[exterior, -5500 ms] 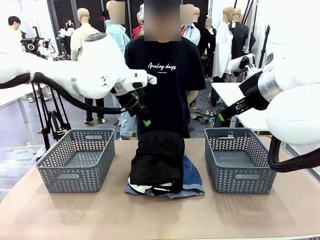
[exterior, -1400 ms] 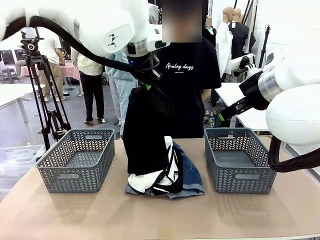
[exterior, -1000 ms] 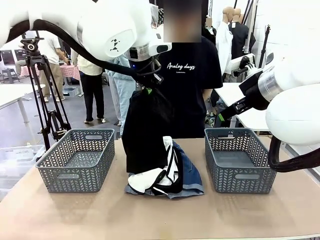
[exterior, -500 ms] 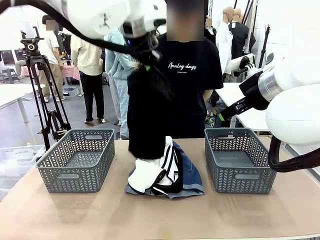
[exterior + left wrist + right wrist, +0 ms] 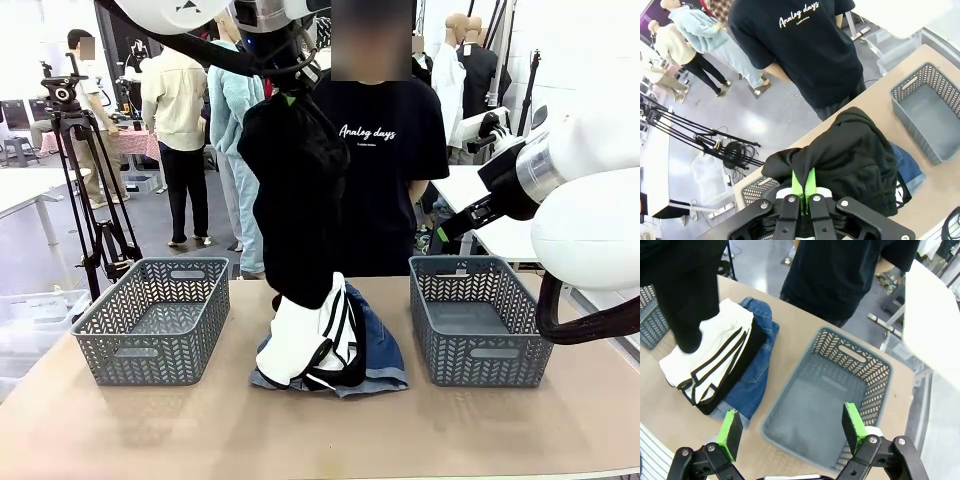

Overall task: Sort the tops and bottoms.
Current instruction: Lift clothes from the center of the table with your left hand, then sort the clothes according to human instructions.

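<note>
A plain black top (image 5: 295, 200) hangs from my left gripper (image 5: 290, 97), which is shut on its upper edge high above the table's middle. Its lower end still brushes the pile below. In the left wrist view the green fingers (image 5: 804, 181) pinch the bunched black top (image 5: 850, 150). The pile holds a white garment with black stripes (image 5: 305, 340) lying on blue denim bottoms (image 5: 385, 345). My right gripper (image 5: 791, 427) stands open above the right basket (image 5: 835, 395), with the denim bottoms (image 5: 757, 370) and the striped garment (image 5: 710, 355) to its left.
Two grey lattice baskets stand on the table, one at the left (image 5: 155, 315) and one at the right (image 5: 475, 315), with nothing in them. A person in a black printed T-shirt (image 5: 385, 150) stands at the far edge behind the pile. A tripod (image 5: 85, 200) stands beyond the left basket.
My left gripper has risen with the black top, drawing it up off the pile and uncovering the white striped garment. The right arm has not moved.
</note>
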`<state>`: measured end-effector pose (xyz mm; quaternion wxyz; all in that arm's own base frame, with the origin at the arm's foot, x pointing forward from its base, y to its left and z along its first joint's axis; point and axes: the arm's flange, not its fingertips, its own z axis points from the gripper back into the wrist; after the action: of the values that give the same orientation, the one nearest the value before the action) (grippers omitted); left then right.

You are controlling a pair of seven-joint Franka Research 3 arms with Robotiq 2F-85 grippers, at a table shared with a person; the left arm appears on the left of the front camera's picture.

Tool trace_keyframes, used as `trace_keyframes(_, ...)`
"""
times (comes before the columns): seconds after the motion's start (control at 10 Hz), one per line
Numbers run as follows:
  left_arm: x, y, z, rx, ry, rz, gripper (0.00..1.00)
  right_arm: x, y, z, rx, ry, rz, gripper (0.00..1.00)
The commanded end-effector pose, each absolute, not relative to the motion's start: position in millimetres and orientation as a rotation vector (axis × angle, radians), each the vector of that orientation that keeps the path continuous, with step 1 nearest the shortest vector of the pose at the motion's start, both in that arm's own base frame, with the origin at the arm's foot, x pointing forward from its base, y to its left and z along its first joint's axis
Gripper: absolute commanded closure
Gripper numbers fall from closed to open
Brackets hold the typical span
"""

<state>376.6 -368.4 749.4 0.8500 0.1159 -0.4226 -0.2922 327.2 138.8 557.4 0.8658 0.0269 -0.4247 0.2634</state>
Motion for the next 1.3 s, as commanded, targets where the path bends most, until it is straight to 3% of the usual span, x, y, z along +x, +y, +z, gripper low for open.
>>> trace_keyframes(0.0,378.5,-368.0,752.6,0.230,-0.900,-0.618,1.00,328.2,139.9,556.4,0.054,-0.894,0.557,0.00)
trace_keyframes(1.2,378.5,-368.0,752.6,0.230,-0.900,-0.618,1.00,328.2,139.9,556.4,0.054,-0.894,0.557,0.00)
